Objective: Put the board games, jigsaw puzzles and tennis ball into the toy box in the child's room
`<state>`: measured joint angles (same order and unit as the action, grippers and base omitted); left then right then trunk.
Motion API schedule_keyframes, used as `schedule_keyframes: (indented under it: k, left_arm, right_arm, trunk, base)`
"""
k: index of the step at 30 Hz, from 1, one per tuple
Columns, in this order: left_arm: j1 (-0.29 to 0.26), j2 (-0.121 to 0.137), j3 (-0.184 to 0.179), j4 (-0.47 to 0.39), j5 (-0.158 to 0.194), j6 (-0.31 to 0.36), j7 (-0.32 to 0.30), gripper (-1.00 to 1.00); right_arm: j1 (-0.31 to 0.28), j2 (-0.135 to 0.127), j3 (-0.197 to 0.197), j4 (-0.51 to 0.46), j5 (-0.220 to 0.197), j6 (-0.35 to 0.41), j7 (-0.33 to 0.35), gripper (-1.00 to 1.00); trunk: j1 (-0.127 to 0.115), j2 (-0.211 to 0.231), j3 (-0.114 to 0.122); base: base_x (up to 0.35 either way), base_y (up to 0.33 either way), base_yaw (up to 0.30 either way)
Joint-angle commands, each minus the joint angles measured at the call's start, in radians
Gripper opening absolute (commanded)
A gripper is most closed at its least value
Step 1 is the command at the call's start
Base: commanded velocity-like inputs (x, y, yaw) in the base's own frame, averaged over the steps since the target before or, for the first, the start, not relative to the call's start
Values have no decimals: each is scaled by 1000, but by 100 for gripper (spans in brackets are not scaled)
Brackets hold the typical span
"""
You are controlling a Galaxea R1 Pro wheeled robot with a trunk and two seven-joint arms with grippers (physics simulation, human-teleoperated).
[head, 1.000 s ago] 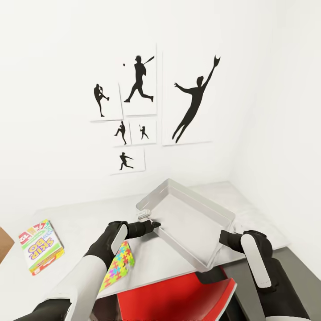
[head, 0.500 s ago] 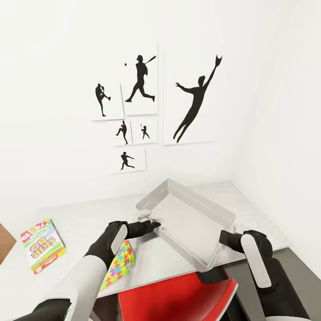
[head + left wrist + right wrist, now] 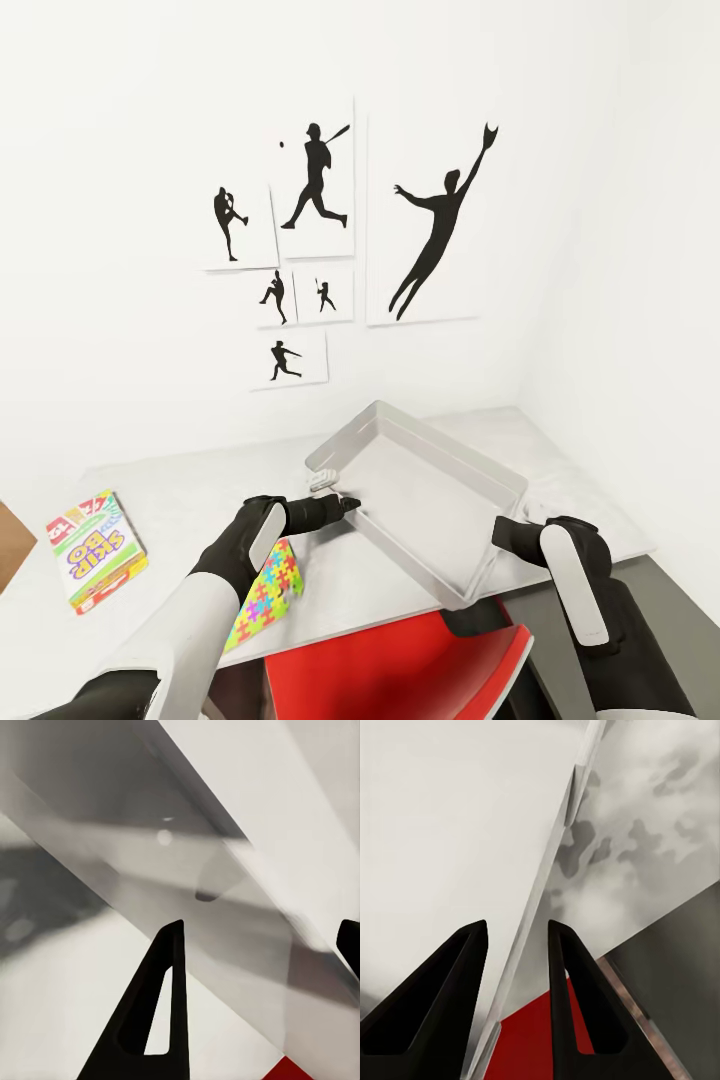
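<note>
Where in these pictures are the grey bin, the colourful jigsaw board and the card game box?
Light grey shallow toy bin (image 3: 430, 490), head view: bare inside floor.
Multicoloured jigsaw puzzle board (image 3: 268, 592), head view: visible middle, beside the left arm.
White-green Skip-Bo game box (image 3: 95, 551), head view: cover's middle.

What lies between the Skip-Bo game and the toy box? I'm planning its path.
In the head view, bare grey table, then the left pincer at the toy box rim; the Skip-Bo game lies apart.

Light grey toy box (image 3: 430, 490), multicoloured jigsaw puzzle (image 3: 266, 595).
</note>
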<state>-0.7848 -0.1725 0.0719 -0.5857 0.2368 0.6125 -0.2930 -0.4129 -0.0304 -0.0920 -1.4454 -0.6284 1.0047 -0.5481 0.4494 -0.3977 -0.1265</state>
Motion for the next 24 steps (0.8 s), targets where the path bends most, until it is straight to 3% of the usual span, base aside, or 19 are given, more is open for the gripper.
schedule_keyframes:
  k: [1, 24]
  left_arm:
    - [-1, -2, -1, 1, 9, 12, 0, -100]
    - [-1, -2, -1, 1, 9, 13, 0, -100]
  right_arm:
    - [-1, 0, 34, -1, -44, -9, -9, -100]
    - [-1, 1, 34, 0, -45, -8, -9, -100]
  trunk:
    - [1, -2, -2]
    - [1, -2, -28]
  base:
    - [0, 0, 0]
    - [-14, 0, 0]
